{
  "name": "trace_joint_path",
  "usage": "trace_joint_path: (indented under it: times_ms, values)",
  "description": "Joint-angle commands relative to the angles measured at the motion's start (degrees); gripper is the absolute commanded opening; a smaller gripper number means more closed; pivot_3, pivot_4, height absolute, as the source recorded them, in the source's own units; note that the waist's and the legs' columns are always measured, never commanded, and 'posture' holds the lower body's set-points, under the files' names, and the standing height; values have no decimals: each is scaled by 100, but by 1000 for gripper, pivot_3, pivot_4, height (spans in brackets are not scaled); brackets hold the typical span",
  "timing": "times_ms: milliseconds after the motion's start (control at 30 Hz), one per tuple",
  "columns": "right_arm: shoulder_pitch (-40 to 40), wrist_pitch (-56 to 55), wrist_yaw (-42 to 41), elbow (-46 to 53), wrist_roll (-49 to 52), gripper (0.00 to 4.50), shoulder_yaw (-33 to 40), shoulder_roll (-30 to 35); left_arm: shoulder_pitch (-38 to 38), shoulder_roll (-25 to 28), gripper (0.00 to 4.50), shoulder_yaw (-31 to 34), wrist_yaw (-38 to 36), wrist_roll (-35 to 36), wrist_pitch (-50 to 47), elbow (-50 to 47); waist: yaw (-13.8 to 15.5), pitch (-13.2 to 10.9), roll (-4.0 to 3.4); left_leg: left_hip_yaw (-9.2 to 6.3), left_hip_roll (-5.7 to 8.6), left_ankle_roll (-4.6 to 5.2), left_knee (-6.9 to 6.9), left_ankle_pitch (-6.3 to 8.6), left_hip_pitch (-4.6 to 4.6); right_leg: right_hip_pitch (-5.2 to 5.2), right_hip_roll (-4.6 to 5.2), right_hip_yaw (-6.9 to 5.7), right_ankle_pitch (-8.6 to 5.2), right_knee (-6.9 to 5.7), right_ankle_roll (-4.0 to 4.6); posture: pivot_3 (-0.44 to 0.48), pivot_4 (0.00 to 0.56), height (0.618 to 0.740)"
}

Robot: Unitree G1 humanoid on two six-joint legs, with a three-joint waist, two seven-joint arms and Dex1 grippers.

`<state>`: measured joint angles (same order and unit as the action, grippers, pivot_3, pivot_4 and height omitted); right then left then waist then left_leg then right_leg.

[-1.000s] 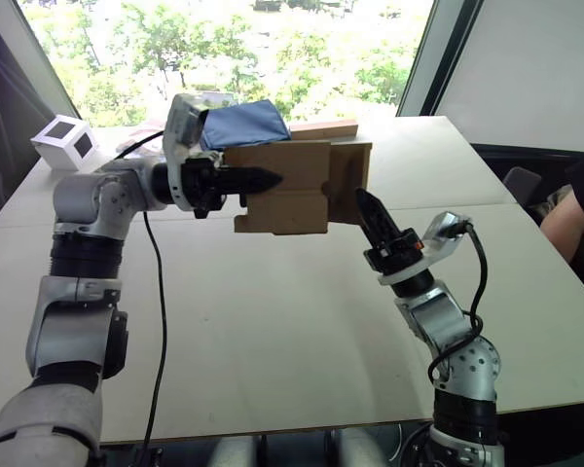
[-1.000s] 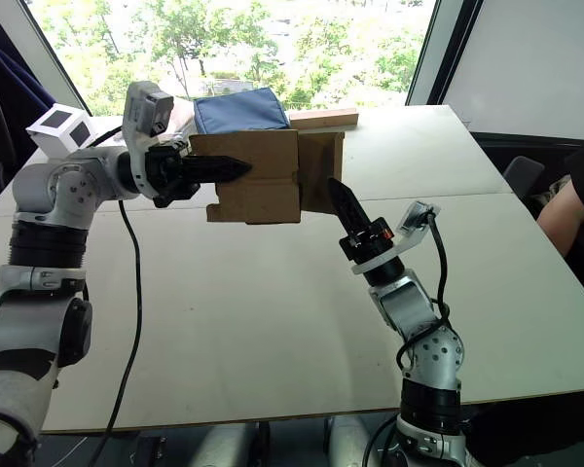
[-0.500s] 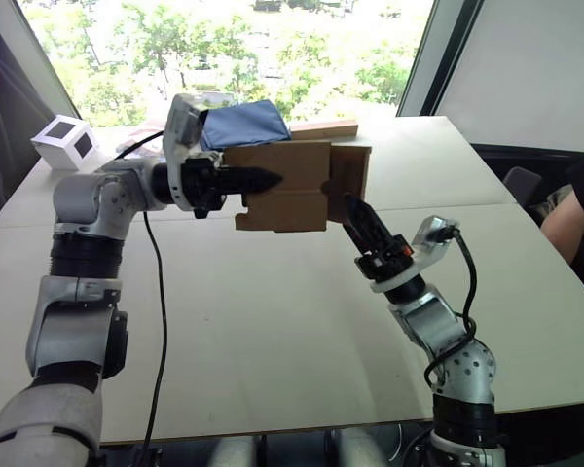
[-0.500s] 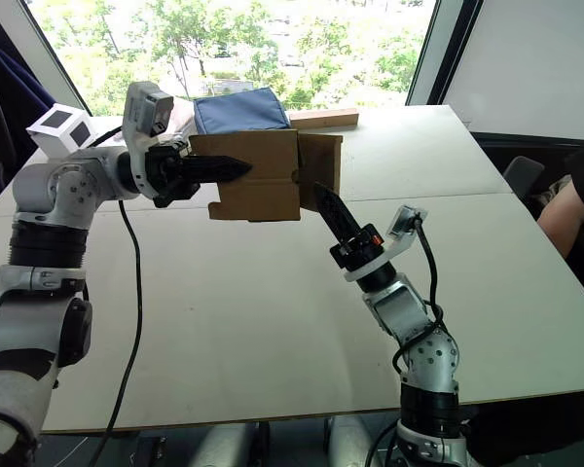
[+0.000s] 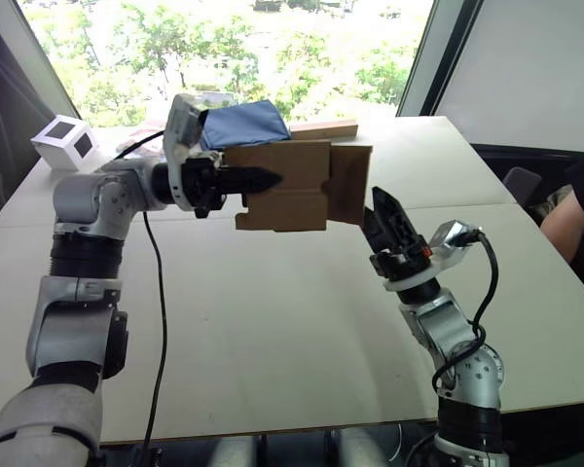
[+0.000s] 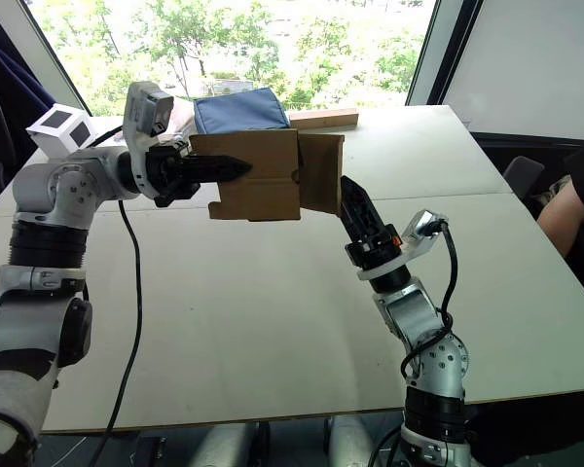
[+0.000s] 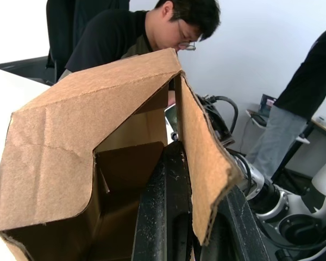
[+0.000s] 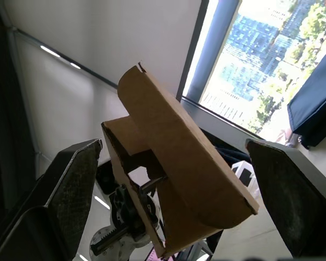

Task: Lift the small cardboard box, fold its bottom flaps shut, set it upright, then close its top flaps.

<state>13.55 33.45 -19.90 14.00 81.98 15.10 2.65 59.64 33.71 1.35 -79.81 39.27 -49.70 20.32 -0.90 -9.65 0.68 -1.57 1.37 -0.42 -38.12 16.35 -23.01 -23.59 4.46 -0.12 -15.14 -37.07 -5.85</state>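
Small plain brown cardboard box [image 5: 290,185] hangs above the white table [image 5: 273,321], long axis sideways, clamped by the left gripper [image 5: 263,179], its flap at eleven o'clock from the nearer, spread right gripper [image 5: 387,216]

My two head views look forward and down from above the desk [image 5: 273,321] toward its far edge and the windows, sharing nearly the same scene, shifted slightly sideways. My left wrist view sits very close, looking along its fingers [image 7: 163,217] into the small cardboard box [image 7: 70,141], with people beyond. My right wrist view looks up between its fingers [image 8: 70,179] at the same box, close, window behind.
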Motion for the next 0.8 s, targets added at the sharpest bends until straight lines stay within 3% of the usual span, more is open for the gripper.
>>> trace_joint_path:
  times_ms: [33,133,233,300,800]
  values:
    - [197,-193,57,-37,44,4474,120,-94,80,25,0,191,-24,88,58,-52,-3,0,0,0,0,0,0,0,0,0,0,0,0,0,0,0,150,737]
    - [310,-236,66,-160,98,4474,157,-163,87,11,0,190,-21,87,68,-45,-1,0,0,0,0,0,0,0,0,0,0,0,0,0,0,0,150,737]
    - [357,-208,38,-187,11,3804,64,-220,82,9,0,193,-17,91,66,-56,-2,0,0,0,0,0,0,0,0,0,0,0,0,0,0,0,150,737]
    - [374,-195,25,-178,-20,3099,14,-253,79,10,0,196,-12,91,63,-61,-2,0,0,0,0,0,0,0,0,0,0,0,0,-1,0,0,150,737]
    - [455,-99,-73,-135,-306,3099,-220,-236,56,7,0,210,35,93,67,-80,-5,0,0,0,0,0,0,0,0,0,0,1,0,-1,0,0,150,737]
